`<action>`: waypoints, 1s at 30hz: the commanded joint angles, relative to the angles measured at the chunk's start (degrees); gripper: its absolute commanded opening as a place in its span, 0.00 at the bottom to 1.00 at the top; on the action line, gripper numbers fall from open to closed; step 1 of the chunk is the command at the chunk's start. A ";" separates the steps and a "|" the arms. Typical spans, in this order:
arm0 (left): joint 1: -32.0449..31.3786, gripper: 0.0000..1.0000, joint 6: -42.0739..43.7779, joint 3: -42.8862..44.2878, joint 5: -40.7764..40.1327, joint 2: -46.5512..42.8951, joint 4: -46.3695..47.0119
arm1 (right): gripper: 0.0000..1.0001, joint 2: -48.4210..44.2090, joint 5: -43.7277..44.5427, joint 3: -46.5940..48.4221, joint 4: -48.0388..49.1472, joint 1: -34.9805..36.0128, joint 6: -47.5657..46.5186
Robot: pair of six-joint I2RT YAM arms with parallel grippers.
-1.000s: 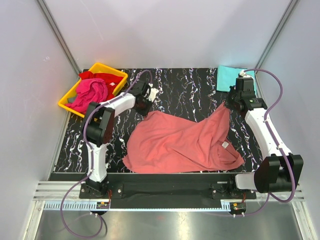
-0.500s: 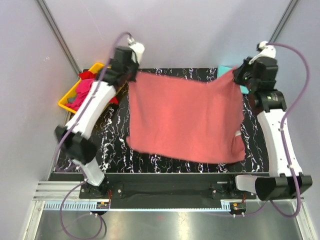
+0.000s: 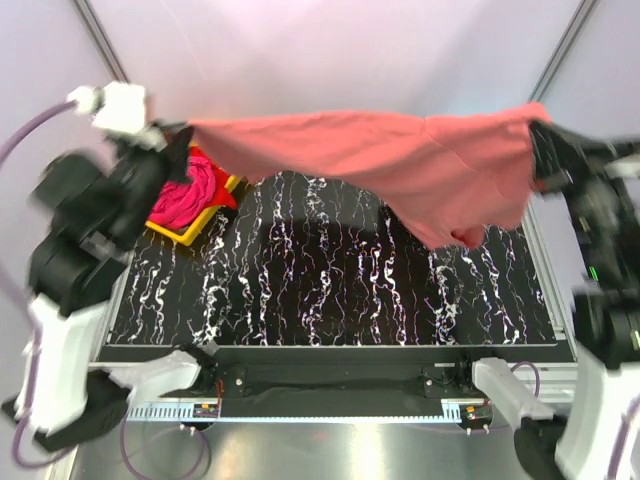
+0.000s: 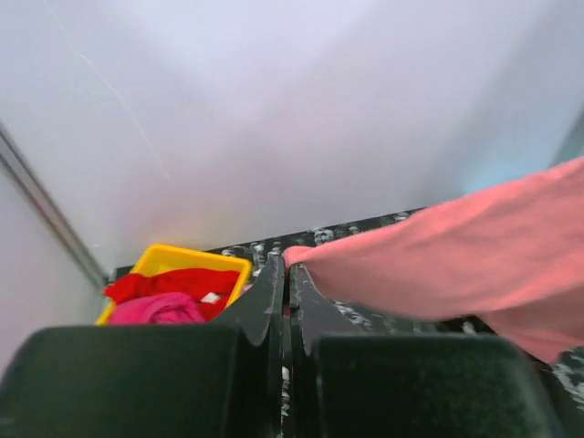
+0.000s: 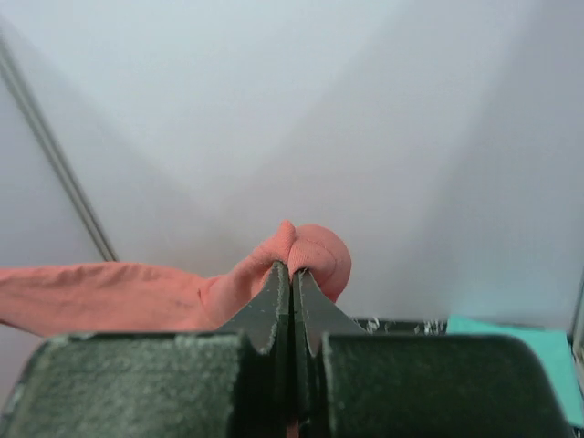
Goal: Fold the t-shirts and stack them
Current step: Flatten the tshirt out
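Soft matt cloth set against hard plastic, a marble-look tabletop and bare metal.
Salmon-pink t-shirt (image 3: 400, 160): thin matt cloth, smooth, with soft folds. Magenta t-shirt (image 3: 183, 196) and red t-shirt (image 4: 173, 281): the same matt cloth, crumpled, in a smooth, glossy yellow plastic tray (image 4: 192, 255). Turquoise t-shirt (image 5: 538, 351): flat matt cloth. Table (image 3: 330, 290): black with white marble-like veining, smooth, with a faint sheen. Left gripper (image 4: 286, 274): smooth matt black plastic. Right gripper (image 5: 292, 274): the same black plastic, finely speckled and rougher-looking. Rail (image 3: 330, 410) along the near edge: pale, dull metal. Walls (image 3: 350, 60): plain, pale, matt.
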 commanded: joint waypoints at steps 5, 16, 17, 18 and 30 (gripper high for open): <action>-0.18 0.00 -12.59 -18.72 19.72 -21.82 22.04 | 0.00 -18.93 -6.06 -1.22 1.33 0.03 6.19; -0.18 0.00 -8.31 -3.20 9.58 -9.81 6.94 | 0.00 -10.36 -2.39 2.99 -3.58 0.03 0.42; -0.18 0.00 -5.51 -3.10 7.71 -7.28 7.02 | 0.00 -7.47 -1.77 2.72 -2.27 0.03 0.32; -0.18 0.00 -4.01 -3.19 5.86 -6.21 7.46 | 0.00 -5.70 -1.85 2.29 -1.22 -0.06 0.14; 7.99 0.00 3.21 0.14 -5.84 13.48 15.55 | 0.00 19.36 -7.48 7.29 10.65 0.03 -3.81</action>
